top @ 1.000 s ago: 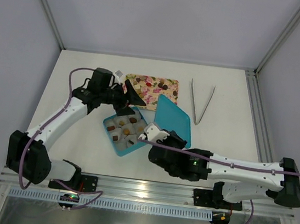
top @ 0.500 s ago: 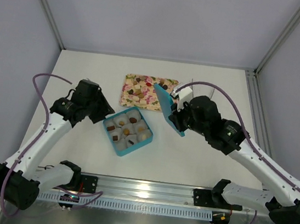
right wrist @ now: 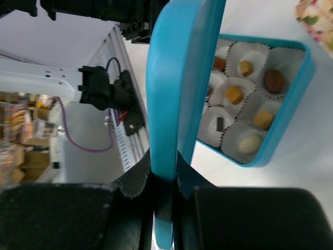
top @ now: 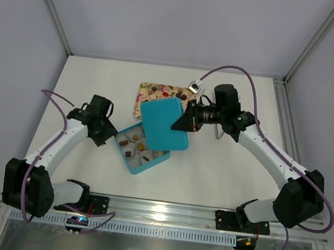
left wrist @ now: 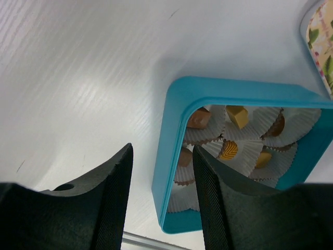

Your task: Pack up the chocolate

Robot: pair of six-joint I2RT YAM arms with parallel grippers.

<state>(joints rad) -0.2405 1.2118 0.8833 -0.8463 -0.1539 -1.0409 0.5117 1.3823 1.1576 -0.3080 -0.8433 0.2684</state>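
Note:
The chocolates (top: 140, 148) sit in white paper cups inside a blue box (top: 129, 165) at the table's middle. They also show in the left wrist view (left wrist: 229, 150) and the right wrist view (right wrist: 274, 80). More chocolates lie on the flowered tray (top: 159, 91) behind the box. My right gripper (top: 182, 124) is shut on the edge of the blue lid (top: 164, 123) and holds it tilted above the box's far right part. In the right wrist view the lid (right wrist: 182, 78) runs edge-on between that gripper's (right wrist: 165, 172) jaws. My left gripper (left wrist: 162, 151) is open, its fingers astride the box's left wall (left wrist: 166, 172), with gaps on both sides.
Metal tweezers (top: 218, 132) lie right of the tray, mostly hidden under my right arm. The tray's corner shows in the left wrist view (left wrist: 322, 36). The aluminium rail (top: 162, 209) runs along the table's near edge.
My right gripper has carried the lid from beside the box to above its far right part. My left gripper has moved down to the box's left wall.

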